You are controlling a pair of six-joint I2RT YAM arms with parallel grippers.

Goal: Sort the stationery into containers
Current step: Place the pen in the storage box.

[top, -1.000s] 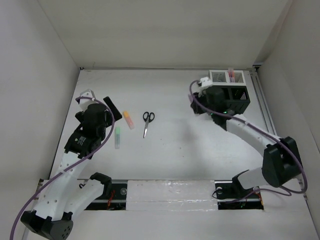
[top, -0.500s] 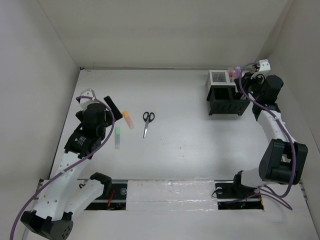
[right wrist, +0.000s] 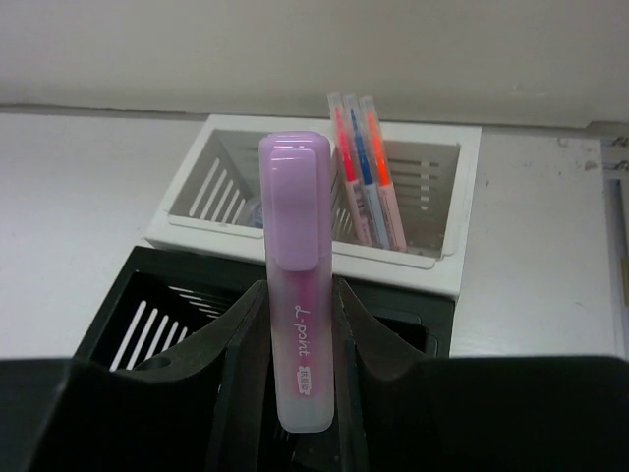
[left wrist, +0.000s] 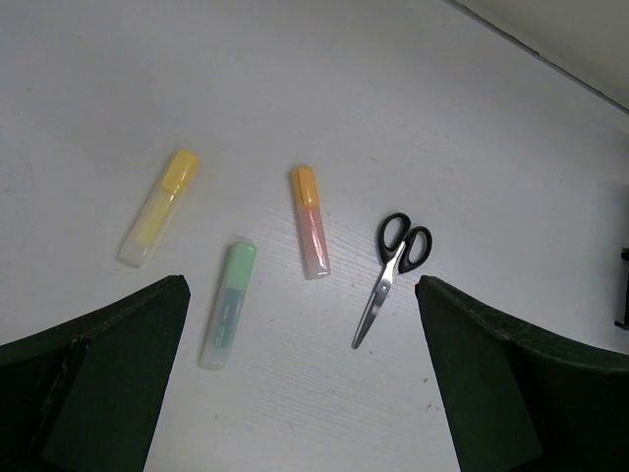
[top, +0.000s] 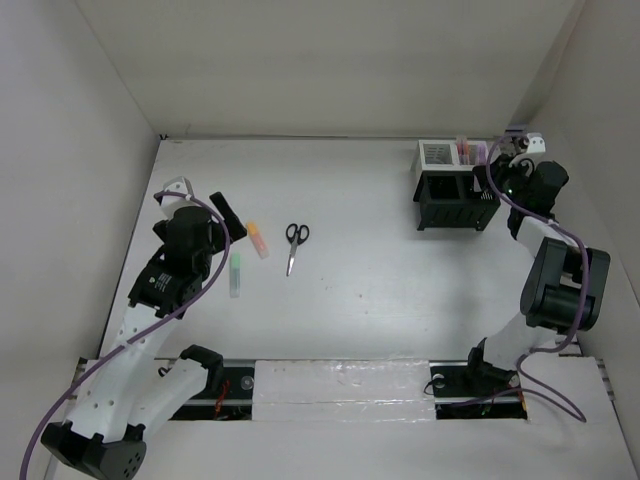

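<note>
Right tool is clamped on a purple highlighter, pinching its clear barrel, with the capped end sticking out past the fingertips. It is held by the far right corner of the black organiser. A white box is joined to the organiser's far side, and three thin pens lean in the box's right compartment. Left tool hangs well to the left of the organiser, its fingers spread wide with nothing between them. Below it on the desk lie closed black-handled scissors, nearest the organiser. Farther from the organiser lie an orange highlighter, a green highlighter and, farthest, a yellow highlighter.
</note>
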